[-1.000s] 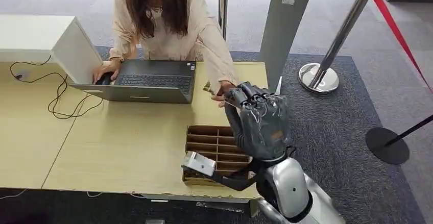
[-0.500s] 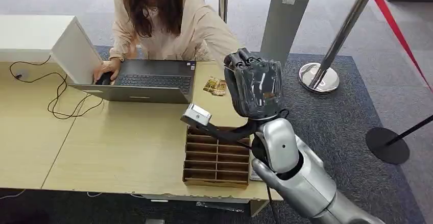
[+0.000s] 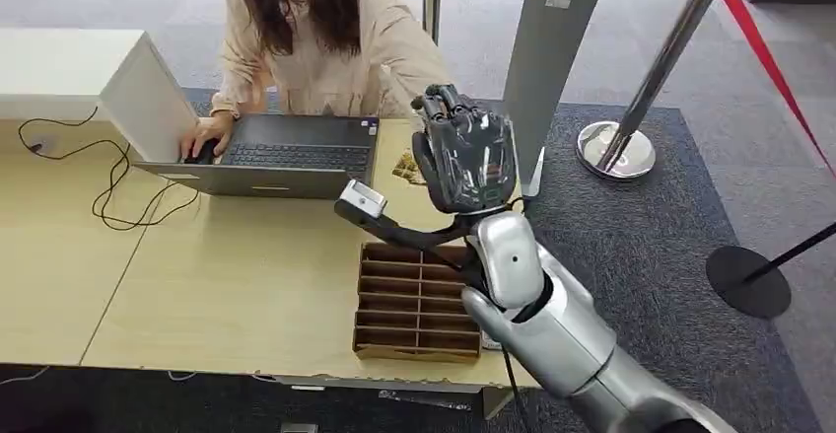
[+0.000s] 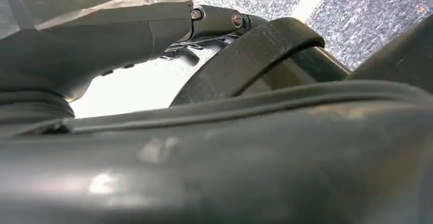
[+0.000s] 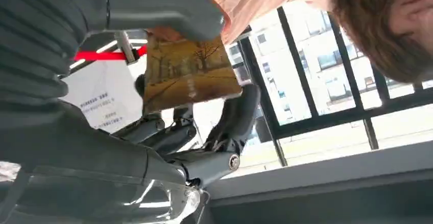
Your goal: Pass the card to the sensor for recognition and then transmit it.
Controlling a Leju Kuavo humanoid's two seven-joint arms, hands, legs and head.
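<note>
Card held by a person at the open right hand

The right hand (image 3: 465, 162) is raised above the pale wooden table (image 3: 246, 285), its thumb and dark fingers (image 5: 235, 122) wide open at a yellow-brown picture card (image 5: 189, 73) that a person is holding. The left hand (image 4: 102, 40) shows close up; I cannot tell how its fingers lie

A reception or check-in area of an office or public building is shown. A pale wooden worktop (image 3: 246, 265) is set on grey carpet (image 3: 680, 216), and an open laptop (image 3: 266, 155) is being used on it by a seated person (image 3: 325, 38). A queue barrier is formed behind by chrome posts (image 3: 631, 108) joined with red belt (image 3: 759, 48), beside a grey standing sign (image 3: 547, 48). Large glazed windows (image 5: 327, 71) facing other buildings are seen in the right wrist view.
</note>
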